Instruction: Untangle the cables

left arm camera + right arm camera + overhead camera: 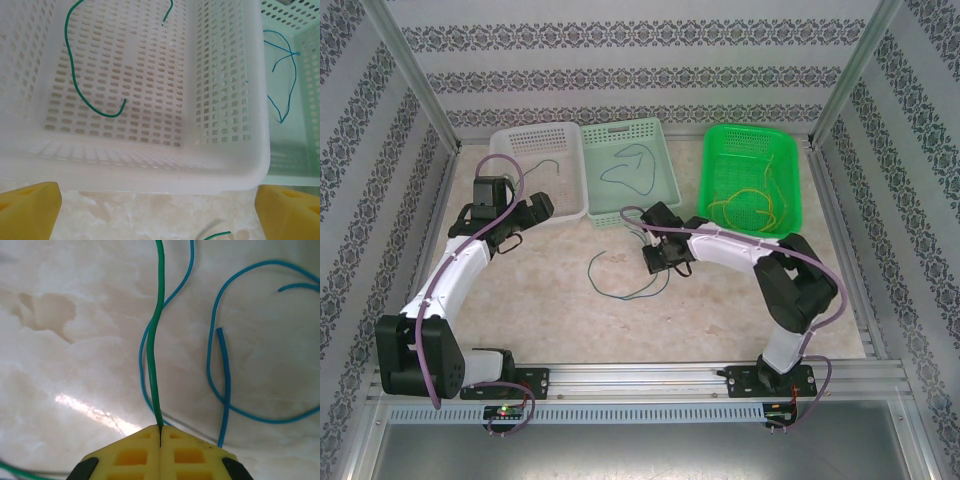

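The green cable (156, 340) runs off the top edge; the looping blue cable (226, 390) is cut by the right edge.

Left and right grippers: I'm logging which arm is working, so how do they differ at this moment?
The left gripper has its fingers wide apart, holding nothing; the right gripper has its fingers shut on a green cable. The left gripper faces the white basket; the right gripper is over the table beside a blue cable. Both have yellow fingers.
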Tool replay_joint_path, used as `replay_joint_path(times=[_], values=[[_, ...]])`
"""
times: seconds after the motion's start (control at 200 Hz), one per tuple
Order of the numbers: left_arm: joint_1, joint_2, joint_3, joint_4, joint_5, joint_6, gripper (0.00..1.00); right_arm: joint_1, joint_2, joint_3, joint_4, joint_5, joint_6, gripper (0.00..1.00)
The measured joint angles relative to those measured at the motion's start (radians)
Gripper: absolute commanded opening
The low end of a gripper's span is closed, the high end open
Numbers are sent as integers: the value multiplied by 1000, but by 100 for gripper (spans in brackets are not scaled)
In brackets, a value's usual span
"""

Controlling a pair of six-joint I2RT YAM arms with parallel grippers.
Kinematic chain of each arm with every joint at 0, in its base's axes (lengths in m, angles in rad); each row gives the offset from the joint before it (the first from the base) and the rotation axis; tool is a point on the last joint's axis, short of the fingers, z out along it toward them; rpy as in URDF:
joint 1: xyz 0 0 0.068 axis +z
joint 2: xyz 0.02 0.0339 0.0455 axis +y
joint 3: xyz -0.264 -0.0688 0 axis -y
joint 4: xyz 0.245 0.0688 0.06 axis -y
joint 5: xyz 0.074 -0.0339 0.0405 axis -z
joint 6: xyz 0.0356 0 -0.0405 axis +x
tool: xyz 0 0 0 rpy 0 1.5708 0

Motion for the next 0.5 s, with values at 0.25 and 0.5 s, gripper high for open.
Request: replay_joint_path(times=[0.25, 0.5], values=[[-23, -8, 0, -1, -23, 24, 100, -34, -212, -36, -19, -146, -45, 0], [-175, -54, 8, 5, -43, 122, 99, -98, -290, -83, -20, -297, -46, 0]])
